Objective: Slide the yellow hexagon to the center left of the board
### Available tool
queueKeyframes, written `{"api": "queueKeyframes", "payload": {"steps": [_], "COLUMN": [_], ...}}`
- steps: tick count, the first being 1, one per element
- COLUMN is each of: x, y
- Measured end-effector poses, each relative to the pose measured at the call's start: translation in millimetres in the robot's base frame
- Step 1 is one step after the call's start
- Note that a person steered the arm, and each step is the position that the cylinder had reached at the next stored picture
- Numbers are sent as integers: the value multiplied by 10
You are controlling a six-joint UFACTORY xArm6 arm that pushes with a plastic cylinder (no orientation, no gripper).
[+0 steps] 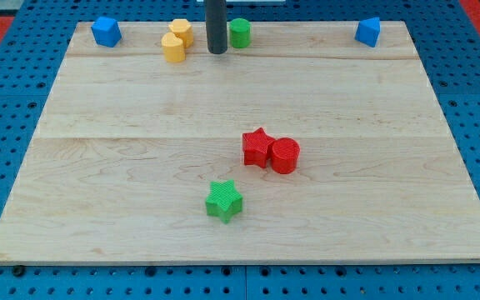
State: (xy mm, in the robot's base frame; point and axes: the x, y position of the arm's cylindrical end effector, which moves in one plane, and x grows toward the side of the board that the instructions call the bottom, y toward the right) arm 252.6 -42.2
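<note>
Two yellow blocks touch near the view's top, left of centre. The upper one (182, 32) looks like the hexagon; the lower one (173, 47) has a rounder shape I cannot make out. My tip (217, 52) rests on the board just right of them, with a small gap to the lower yellow block. A green cylinder (239, 32) stands just right of the rod (215, 25).
A blue block (105, 32) sits at the top left corner and another blue block (368, 32) at the top right. A red star (257, 147) touches a red cylinder (284, 156) right of centre. A green star (223, 201) lies below them.
</note>
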Motion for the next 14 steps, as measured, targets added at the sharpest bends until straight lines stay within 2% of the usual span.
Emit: {"api": "queueKeyframes", "payload": {"steps": [3,5,7,10,14], "x": [-595,-605,-596,-288,554], "y": [-377,-471,-818,-931,-932]}}
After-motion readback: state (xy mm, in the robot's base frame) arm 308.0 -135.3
